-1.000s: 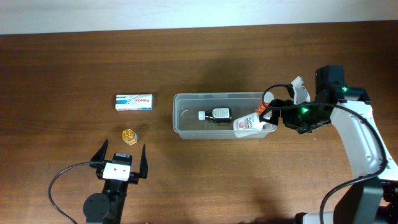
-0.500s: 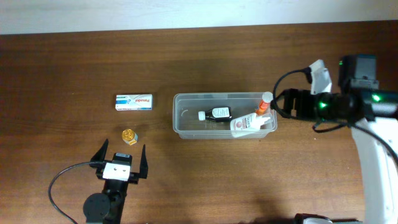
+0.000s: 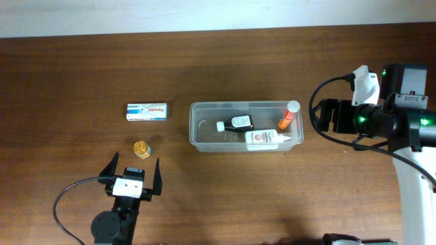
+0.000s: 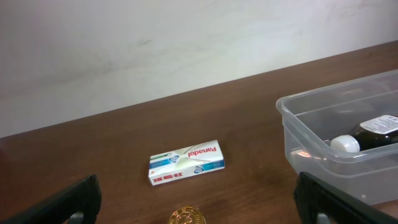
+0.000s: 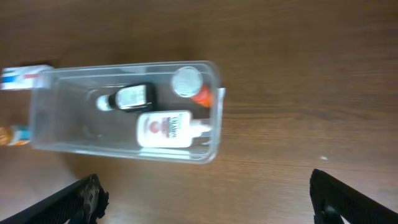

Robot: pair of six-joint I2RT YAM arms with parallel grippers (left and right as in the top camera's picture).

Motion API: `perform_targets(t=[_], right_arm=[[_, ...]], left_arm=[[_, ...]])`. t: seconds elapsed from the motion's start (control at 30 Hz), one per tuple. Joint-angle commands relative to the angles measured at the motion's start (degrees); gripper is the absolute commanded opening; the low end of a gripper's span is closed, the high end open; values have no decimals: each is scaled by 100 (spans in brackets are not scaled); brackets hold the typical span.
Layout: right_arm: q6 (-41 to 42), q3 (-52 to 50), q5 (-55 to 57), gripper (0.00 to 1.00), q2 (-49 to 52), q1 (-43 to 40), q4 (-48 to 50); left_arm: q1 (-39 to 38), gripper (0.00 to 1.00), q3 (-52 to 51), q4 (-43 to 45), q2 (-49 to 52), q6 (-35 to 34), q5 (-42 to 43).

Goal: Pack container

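The container [image 3: 202,139] is a clear plastic tub at the table's middle. Inside lie a dark bottle with a white cap [image 3: 236,124], a white bottle [image 3: 262,137] and an orange tube with a white cap [image 3: 289,114] leaning at the right end. My right gripper [image 3: 325,117] is open and empty, right of the tub and raised above the table. Its wrist view shows the container [image 5: 62,134], the white bottle [image 5: 165,129] and the orange tube [image 5: 189,84] beyond the open fingers [image 5: 208,202]. My left gripper [image 3: 134,178] is open and empty near the front edge.
A white and blue Panadol box [image 3: 146,111] lies left of the container, also in the left wrist view [image 4: 186,162]. A small gold-capped jar [image 3: 142,148] stands in front of it, just ahead of the left gripper [image 4: 202,202]. The container's left end [image 4: 298,134] shows there too.
My right gripper has drawn back to the right, away from the container. The white bottle has dropped from tilted to lying flat inside. The left arm has not moved.
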Motion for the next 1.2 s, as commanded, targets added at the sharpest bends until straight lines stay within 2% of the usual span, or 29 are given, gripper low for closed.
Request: perform_targets(t=[0.0, 0.2, 0.3, 0.5, 0.73, 1.17], right_arm=[[-11, 96, 894, 98, -55, -7, 72], [24, 151, 1906, 98, -55, -7, 94], [369, 151, 2225, 98, -52, -116, 168], [879, 151, 2105, 98, 48, -811, 313], [903, 151, 1799, 98, 363, -1464, 310], [938, 151, 1784, 98, 691, -1499, 310]], left_arm=[[-22, 99, -24, -11, -28, 90, 81], [-22, 99, -24, -11, -28, 90, 81], [-22, 99, -24, -11, -28, 90, 81], [-22, 99, -24, -11, -28, 90, 81], [-22, 99, -24, -11, -28, 90, 79], [-22, 99, -24, -11, -28, 90, 81]])
